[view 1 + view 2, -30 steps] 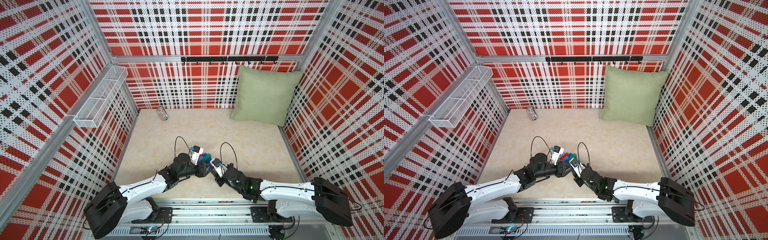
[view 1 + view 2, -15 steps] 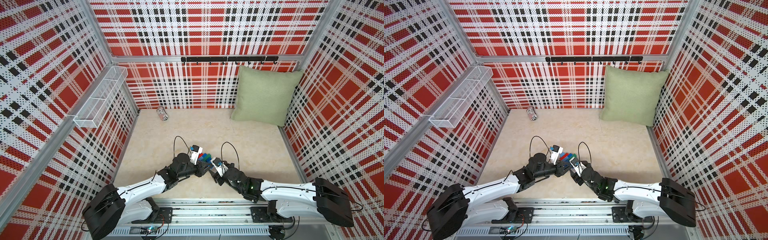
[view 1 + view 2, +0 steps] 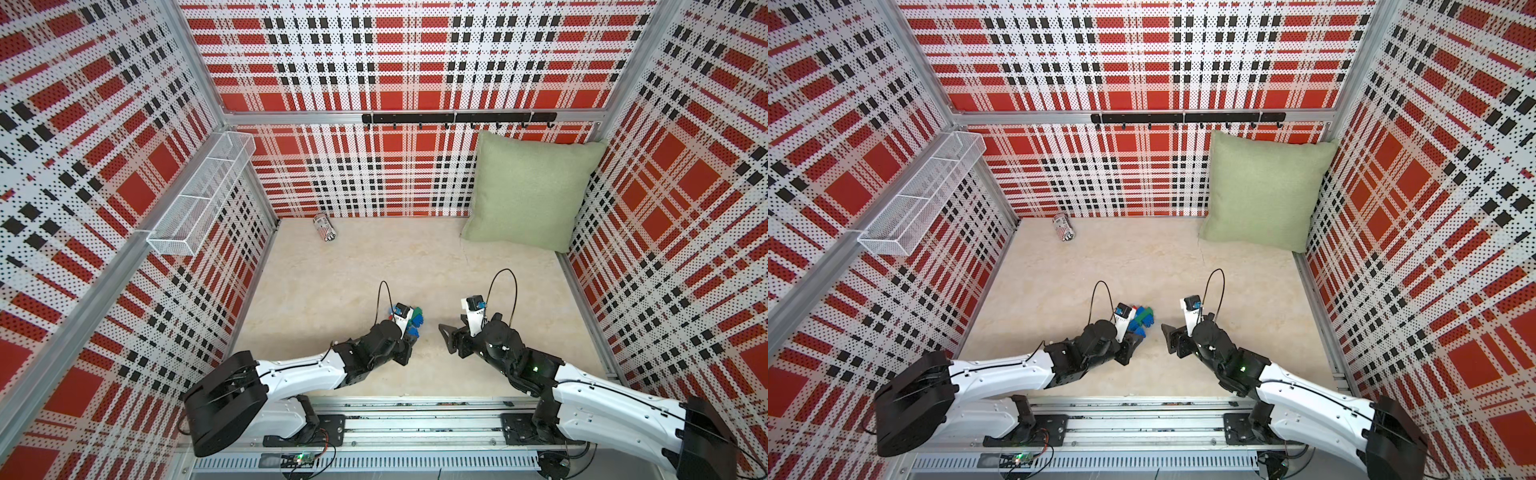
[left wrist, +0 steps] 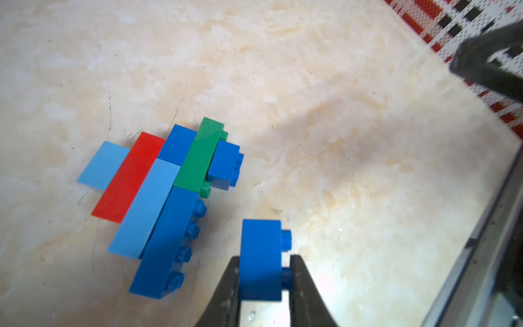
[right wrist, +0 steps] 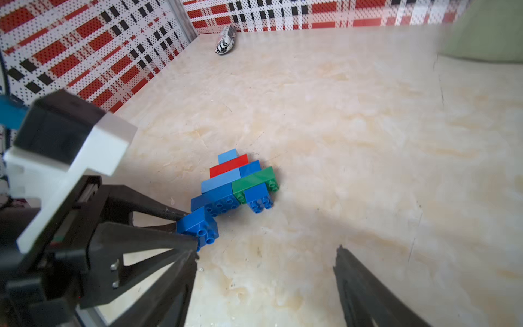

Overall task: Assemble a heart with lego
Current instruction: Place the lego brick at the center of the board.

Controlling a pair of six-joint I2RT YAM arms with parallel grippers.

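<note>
Left end effector pinches one small square blue brick. The fingers press its stud face and its underside, and the far half is left free. The brick sits just beside the studded edge of the heart, not touching it. Right end effector is spread and empty, well apart from the heart on that same studded side.

The heart lies flat on the bench in stepped rows, with all studs pointing sideways toward the held brick.

Step, as I judge it: seat this brick on the free studs of the long dark blue brick, next to the small one already on the green strip.
- Keep the stud axes parallel and push along them, not downward.
- The heart is loose and may skate, so I would brace its far, light-blue tip with the right end effector first.

Lego: hard glossy plastic, crisp edges, round studs. Bench: pale, marbled and smooth, with fine scratches.
</note>
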